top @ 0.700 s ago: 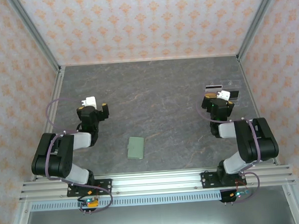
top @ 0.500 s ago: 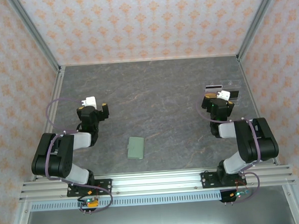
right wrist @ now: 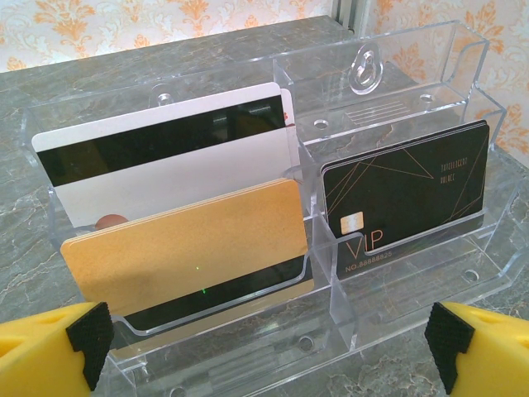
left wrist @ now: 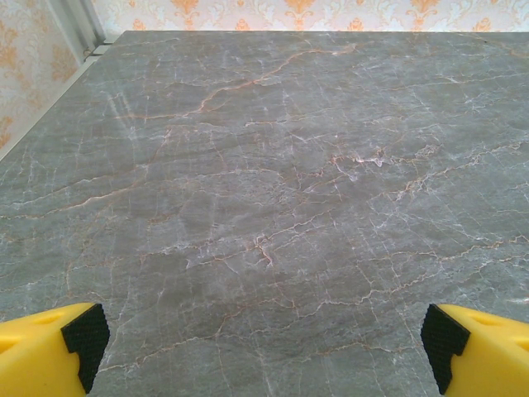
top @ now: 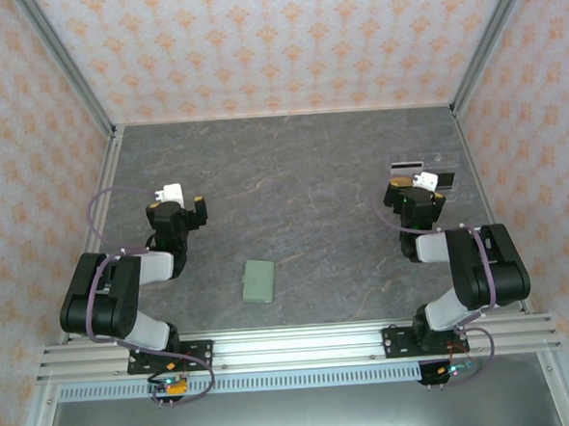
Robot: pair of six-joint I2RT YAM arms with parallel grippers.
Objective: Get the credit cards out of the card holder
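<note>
Lying shut by the middle of the table's (top: 310, 163) near edge, the sage-green card holder (top: 260, 281) is sitting apart from both arms. The credit cards (right wrist: 186, 240) are standing in a clear rack (right wrist: 397, 50) by the right edge, facing the right gripper (right wrist: 264, 339), which is gaping empty. The left gripper (left wrist: 263, 339) is likewise spreading wide over bare table.

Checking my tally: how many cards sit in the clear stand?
More than 3: white striped card back left, gold card in front of it, black VIP card in right compartment. Others show behind each of these.
</note>
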